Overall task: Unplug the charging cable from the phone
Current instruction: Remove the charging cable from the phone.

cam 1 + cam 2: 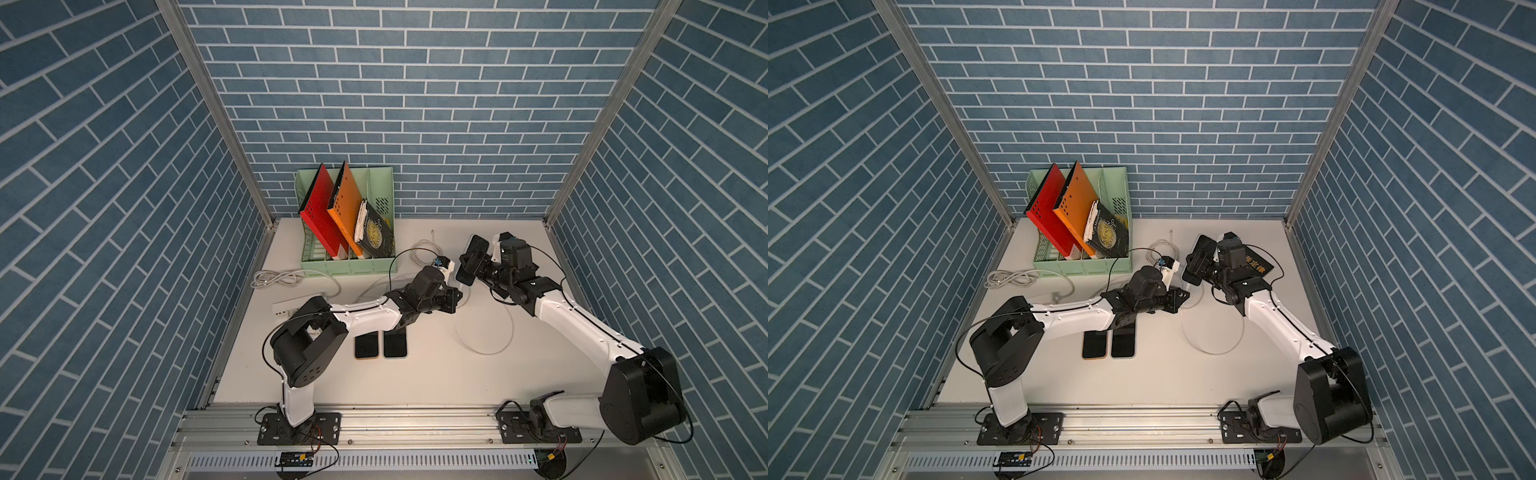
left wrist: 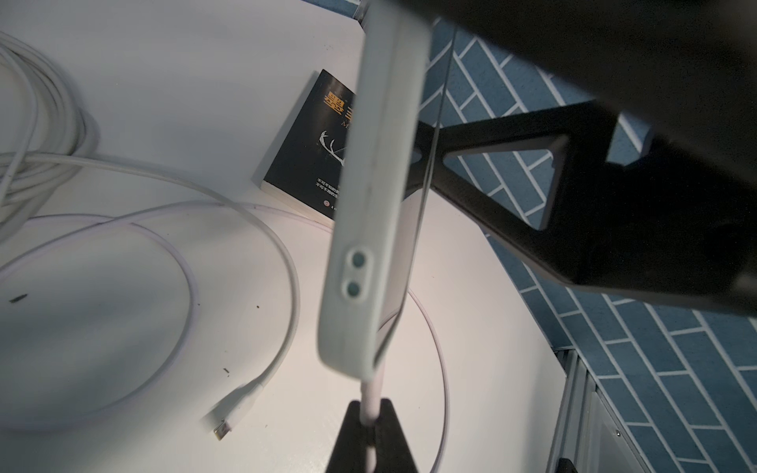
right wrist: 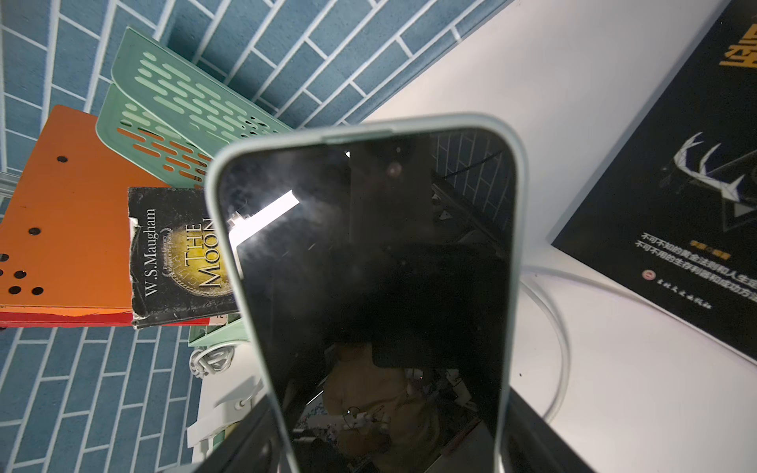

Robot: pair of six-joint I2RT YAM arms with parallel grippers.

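Observation:
The phone (image 3: 368,266), dark-screened in a pale case, is held up off the table, and my right gripper (image 3: 389,442) is shut on its two long edges. In both top views it hangs over the table's back right (image 1: 471,259) (image 1: 1200,259). The white charging cable (image 2: 370,393) runs straight into the phone's lower end (image 2: 348,360). My left gripper (image 2: 370,413) is shut on that cable just below the plug, close to the phone (image 1: 455,297). The rest of the cable lies in a loop on the table (image 1: 484,352).
A green file rack (image 1: 347,266) with red and orange folders and a book stands at the back. A black book (image 1: 1258,264) lies under the right arm. Two dark phones (image 1: 380,345), a power strip (image 1: 286,307), a coiled cable (image 1: 278,278) and a loose plug end (image 2: 233,413) lie nearby.

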